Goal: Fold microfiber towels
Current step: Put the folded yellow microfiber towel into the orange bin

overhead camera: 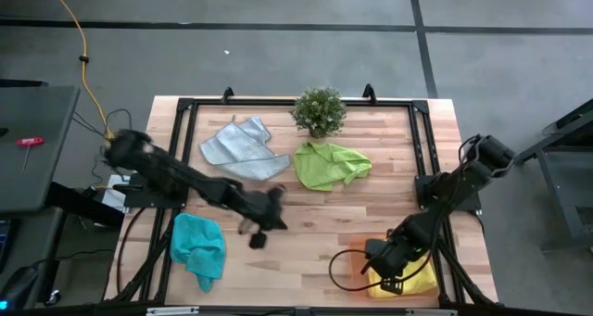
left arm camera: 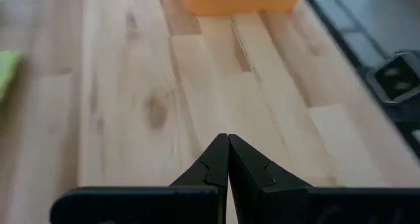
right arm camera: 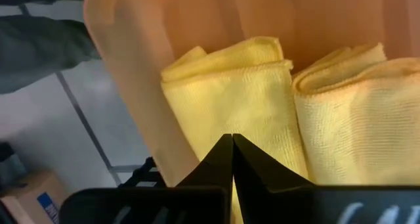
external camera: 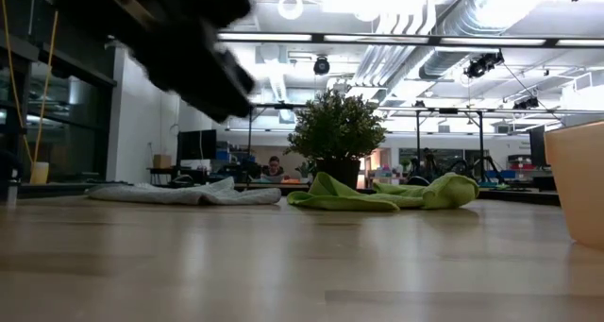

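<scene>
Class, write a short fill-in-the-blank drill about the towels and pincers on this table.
1. The two folded yellow towels lie in the ____ tray.
2. The plant stands next to the ____ towel.
3. The left pincer hovers over bare wood, its fingers ____.
4. The right pincer hangs above the ____ towels.

Answers: orange; lime green; shut; yellow

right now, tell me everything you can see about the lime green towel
The lime green towel is a soft, fuzzy-looking cloth lying unfolded and crumpled in loose ridges on the bare wooden table. It sits toward the far edge, just in front of the small potted plant, with the light grey towel beside it, their edges close. In the low view it forms a low rumpled heap. Neither end effector is near it.
</scene>
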Robot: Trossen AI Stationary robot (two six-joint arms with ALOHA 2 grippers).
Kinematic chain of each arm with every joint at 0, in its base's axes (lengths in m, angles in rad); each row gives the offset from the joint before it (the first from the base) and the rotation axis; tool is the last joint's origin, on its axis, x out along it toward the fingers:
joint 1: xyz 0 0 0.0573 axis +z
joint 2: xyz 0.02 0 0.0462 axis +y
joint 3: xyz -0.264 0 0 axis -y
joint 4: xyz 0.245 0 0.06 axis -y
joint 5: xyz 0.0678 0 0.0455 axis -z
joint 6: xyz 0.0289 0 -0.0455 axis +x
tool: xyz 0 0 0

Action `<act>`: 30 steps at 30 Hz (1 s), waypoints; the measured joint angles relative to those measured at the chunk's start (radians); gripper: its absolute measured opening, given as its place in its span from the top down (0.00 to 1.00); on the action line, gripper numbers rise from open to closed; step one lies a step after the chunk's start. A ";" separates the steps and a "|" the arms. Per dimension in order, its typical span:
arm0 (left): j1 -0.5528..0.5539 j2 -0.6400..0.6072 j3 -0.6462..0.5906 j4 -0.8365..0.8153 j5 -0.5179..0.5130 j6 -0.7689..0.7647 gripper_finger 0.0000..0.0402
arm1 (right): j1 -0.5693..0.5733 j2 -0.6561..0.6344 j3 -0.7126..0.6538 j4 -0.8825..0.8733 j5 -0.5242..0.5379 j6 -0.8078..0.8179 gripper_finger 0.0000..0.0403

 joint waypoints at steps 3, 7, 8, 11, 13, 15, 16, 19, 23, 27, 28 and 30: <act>-0.012 0.146 0.129 -0.003 -0.007 0.029 1.00 | 0.002 -0.007 0.000 0.004 0.000 -0.016 1.00; -0.023 0.293 0.286 0.004 -0.027 0.036 1.00 | 0.010 -0.007 0.000 0.016 0.000 -0.052 1.00; -0.024 0.324 0.320 0.014 -0.027 0.042 1.00 | 0.012 -0.008 0.000 0.017 0.001 -0.057 1.00; -0.030 0.401 0.404 0.055 -0.025 0.049 1.00 | 0.012 -0.008 0.000 0.021 0.006 -0.059 1.00; -0.031 0.450 0.451 0.080 -0.023 0.044 1.00 | 0.012 -0.008 0.000 0.025 0.011 -0.052 1.00; -0.031 0.495 0.484 0.105 -0.020 0.033 1.00 | 0.012 -0.008 0.000 0.036 0.026 -0.051 1.00; -0.031 0.513 0.499 0.122 -0.018 0.024 1.00 | 0.012 -0.008 0.000 0.043 0.026 -0.053 1.00; -0.031 0.560 0.537 0.186 -0.018 0.004 1.00 | 0.012 -0.007 0.000 0.053 0.031 -0.070 1.00; -0.031 0.610 0.574 0.236 -0.015 0.004 1.00 | 0.012 0.017 0.001 0.061 0.029 -0.105 1.00; -0.030 0.652 0.606 0.238 0.027 0.004 1.00 | 0.017 0.082 0.001 0.106 -0.023 -0.147 1.00; -0.030 0.665 0.615 0.239 0.037 0.004 1.00 | 0.019 0.103 0.001 0.117 -0.032 -0.155 1.00; -0.031 0.672 0.618 0.237 0.045 0.004 1.00 | 0.021 0.137 0.001 0.126 -0.038 -0.157 1.00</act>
